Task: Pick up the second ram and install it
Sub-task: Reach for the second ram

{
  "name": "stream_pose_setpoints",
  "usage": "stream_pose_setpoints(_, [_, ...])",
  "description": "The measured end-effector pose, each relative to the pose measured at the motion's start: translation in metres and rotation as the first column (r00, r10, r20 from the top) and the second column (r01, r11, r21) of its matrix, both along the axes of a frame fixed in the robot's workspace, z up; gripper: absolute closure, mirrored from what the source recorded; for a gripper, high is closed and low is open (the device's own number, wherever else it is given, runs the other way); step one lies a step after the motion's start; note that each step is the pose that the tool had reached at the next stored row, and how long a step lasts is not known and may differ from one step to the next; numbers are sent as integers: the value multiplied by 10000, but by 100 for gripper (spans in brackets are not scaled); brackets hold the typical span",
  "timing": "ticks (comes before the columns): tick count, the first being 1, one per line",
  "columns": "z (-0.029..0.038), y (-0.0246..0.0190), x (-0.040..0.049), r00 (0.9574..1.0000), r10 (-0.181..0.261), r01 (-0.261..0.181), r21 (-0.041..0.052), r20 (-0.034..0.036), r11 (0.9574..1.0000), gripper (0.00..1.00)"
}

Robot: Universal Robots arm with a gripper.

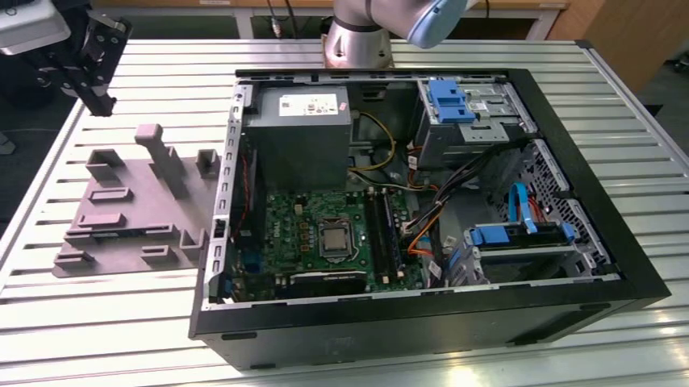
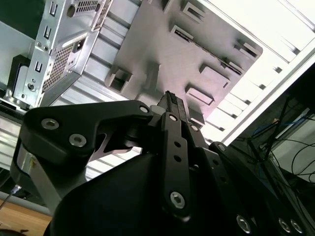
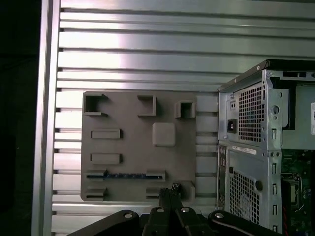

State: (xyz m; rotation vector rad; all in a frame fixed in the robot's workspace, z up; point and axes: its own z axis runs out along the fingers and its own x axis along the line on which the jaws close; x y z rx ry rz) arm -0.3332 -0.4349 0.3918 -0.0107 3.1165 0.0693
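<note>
Your gripper (image 1: 102, 101) hangs near the upper left corner of the exterior view, lifted well clear of the grey tray (image 1: 129, 214) on the slatted table (image 1: 108, 322). The arm's base (image 1: 361, 40) stands at the top centre of that view.

The first wrist view gives you the task's thing. The memory stick (image 3: 125, 175) stands on its long edge in a long groove of the tray (image 3: 133, 147), between two raised end blocks. It is a thin dark strip with a bluish row along it. In that view the gripper (image 3: 170, 191) has its fingers pressed together with nothing pinched between them. The tips appear just beside the stick's groove.

The second wrist view looks along the gripper (image 2: 170, 96) from behind. There too you see the tips meeting, with the tray (image 2: 147, 44) beyond them and loose cables (image 2: 275, 142) past the table's edge.

The exterior view gives you the inside of the open computer case (image 1: 431, 322). The power supply box (image 1: 296, 133) sits toward the upper left of the case. The green board (image 1: 290, 234) is below it, and the long black slots (image 1: 382, 230) are on the board's right side. Both wrist views catch the case from its perforated back panel (image 3: 246, 147), which stands just beside the tray.
</note>
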Motion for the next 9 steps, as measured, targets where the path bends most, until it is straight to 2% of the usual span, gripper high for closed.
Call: stream_pose_setpoints(9, [-19, -17, -66, 10000, 12, -12, 1, 0, 10000, 89])
